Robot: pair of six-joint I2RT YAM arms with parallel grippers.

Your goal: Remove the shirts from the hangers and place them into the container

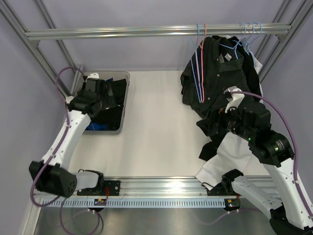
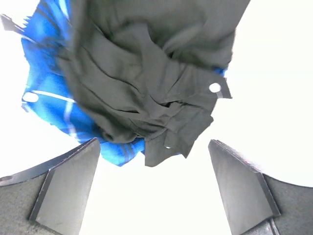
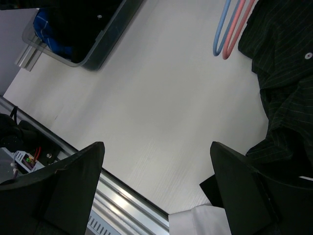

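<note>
The grey container (image 1: 125, 96) stands at the back left. In it lie a dark shirt (image 2: 146, 73) and the blue plaid shirt (image 2: 49, 103), the dark one on top. My left gripper (image 2: 154, 169) hovers open just above them with nothing between its fingers; from above, this left gripper (image 1: 102, 93) is over the bin. A dark pinstriped shirt (image 1: 220, 68) hangs from the rail at the back right, beside a pink-red hanger (image 1: 202, 63) and a light blue hanger (image 1: 194, 73). My right gripper (image 3: 156, 166) is open and empty, left of the shirt's lower part (image 3: 283, 73).
Several light blue hangers (image 1: 250, 36) with shirts hang on the rail (image 1: 122, 32) at the far right. A large white cloth (image 1: 230, 156) drapes at the front right over the near rail (image 1: 161, 185). Frame posts slant at both back corners.
</note>
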